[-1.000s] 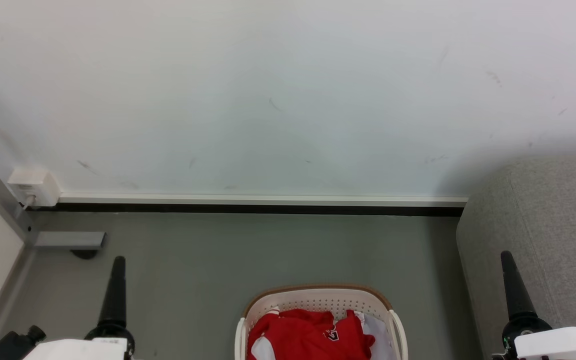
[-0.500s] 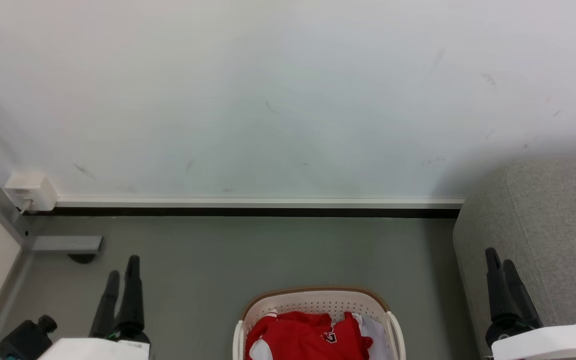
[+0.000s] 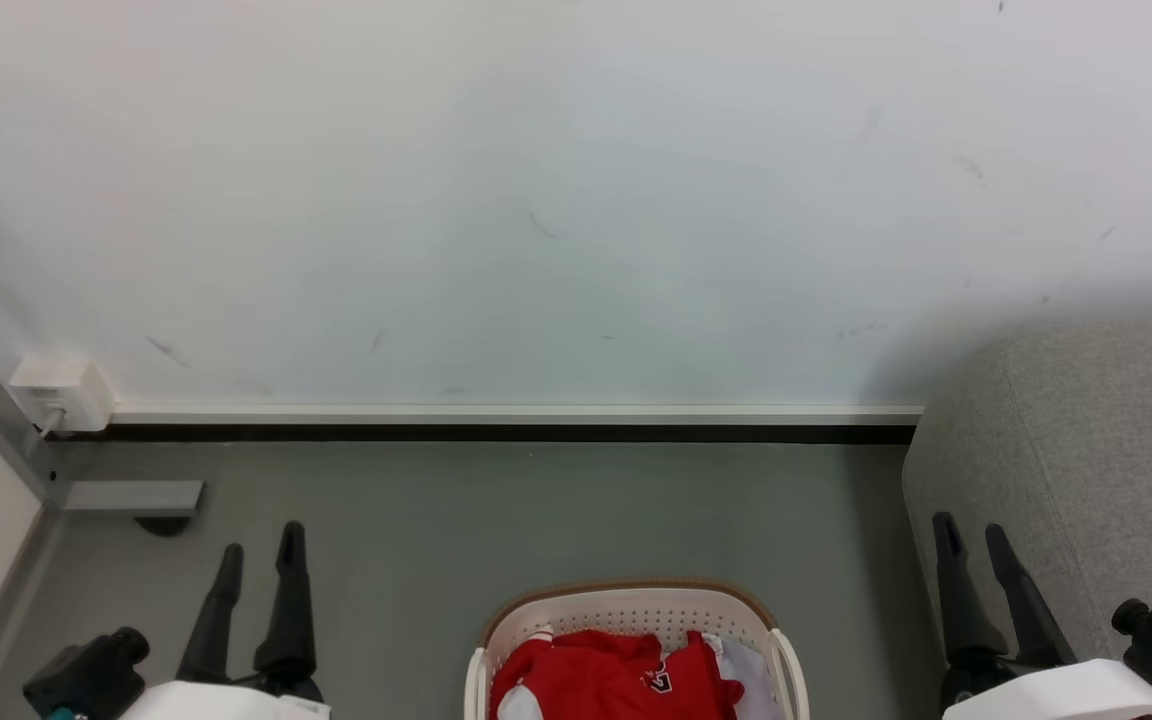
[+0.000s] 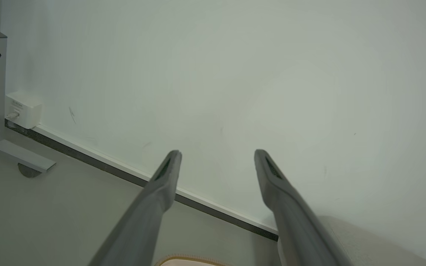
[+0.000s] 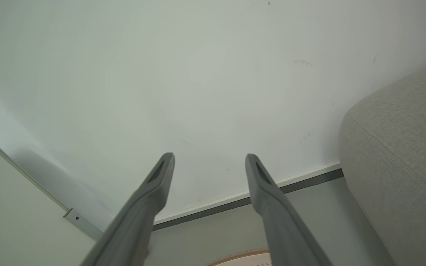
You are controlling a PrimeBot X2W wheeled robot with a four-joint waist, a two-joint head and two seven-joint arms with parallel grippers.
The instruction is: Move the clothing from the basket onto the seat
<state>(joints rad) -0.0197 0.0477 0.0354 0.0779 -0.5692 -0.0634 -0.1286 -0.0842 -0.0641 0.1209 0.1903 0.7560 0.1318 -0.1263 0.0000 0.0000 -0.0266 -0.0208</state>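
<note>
The cream basket [image 3: 636,606] with a brown rim sits on the floor at the bottom middle of the head view. Red clothing [image 3: 606,675] with white panels and a small dark emblem lies inside it. The grey seat [image 3: 1106,450] fills the right side, also seen in the right wrist view as the seat [image 5: 401,147]. My left gripper [image 3: 260,535] stands open left of the basket, nothing between its fingers. My right gripper [image 3: 970,527] stands open right of the basket, in front of the seat's side. In the wrist views the left gripper [image 4: 216,153] and right gripper [image 5: 209,157] point at the wall, a sliver of basket rim [image 4: 189,258] below.
A white wall [image 3: 576,200] with a skirting board runs across behind the basket. A white socket box [image 3: 61,393] and a grey metal frame leg [image 3: 126,495] stand at the far left. Grey floor [image 3: 536,510] lies between the wall and the basket.
Both grippers have turned at the wrist, so each now shows two spread fingers instead of one, and both have shifted inward. The camera has tilted slightly.
</note>
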